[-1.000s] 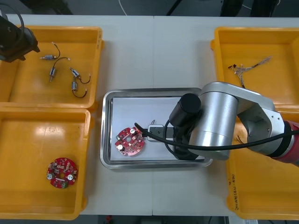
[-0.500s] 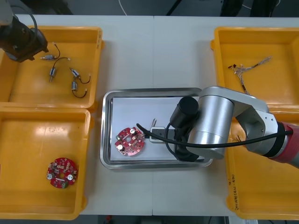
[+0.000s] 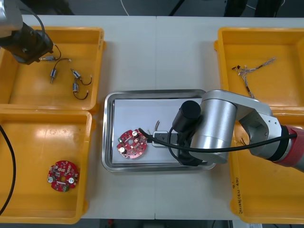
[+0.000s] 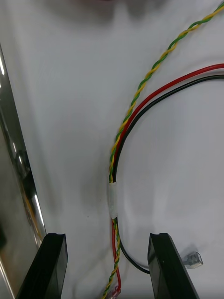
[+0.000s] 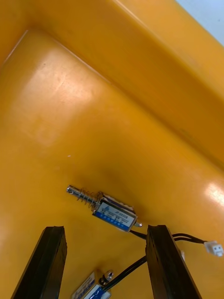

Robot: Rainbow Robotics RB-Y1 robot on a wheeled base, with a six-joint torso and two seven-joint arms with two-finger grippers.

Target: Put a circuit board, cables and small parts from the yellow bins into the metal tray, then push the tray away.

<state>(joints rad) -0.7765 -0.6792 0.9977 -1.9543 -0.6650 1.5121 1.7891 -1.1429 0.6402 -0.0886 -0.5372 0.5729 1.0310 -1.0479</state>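
**Right gripper [image 4: 109, 273] open in the metal tray [image 3: 108, 133], left gripper [image 5: 106, 268] open over the small metal parts [image 3: 75, 88]**

Right side: hangs low over the tray's white floor, fingers [image 4: 51, 266] wide apart, clamped on nothing. Straddles a cable bundle [image 4: 114, 187] of twisted green-and-yellow, red and black wires, bound with a wrap of pale tape. Bundle: lies flat on the floor between the two fingers, touching neither. Just beside one finger: the tray's shiny side wall. From above, sits hidden under the bulky silver arm [image 3: 218, 123] covering the right part of the tray. In the tray's left half, just beside the wrist: a red circuit board [image 3: 132, 144].

Left side: hovers in the far left yellow bin [image 3: 99, 47], fingers spread, gripping nothing. Faces one part with a spring [image 5: 109, 210] just ahead of the fingertips. Between the fingers: a second part [image 5: 91, 292], with black leads trailing to a white plug [image 5: 214, 247].

Elsewhere: a second circuit board [image 3: 62, 175] in the near left bin [image 3: 88, 156]; loose cables [image 3: 251, 69] in the far right bin [image 3: 219, 47].
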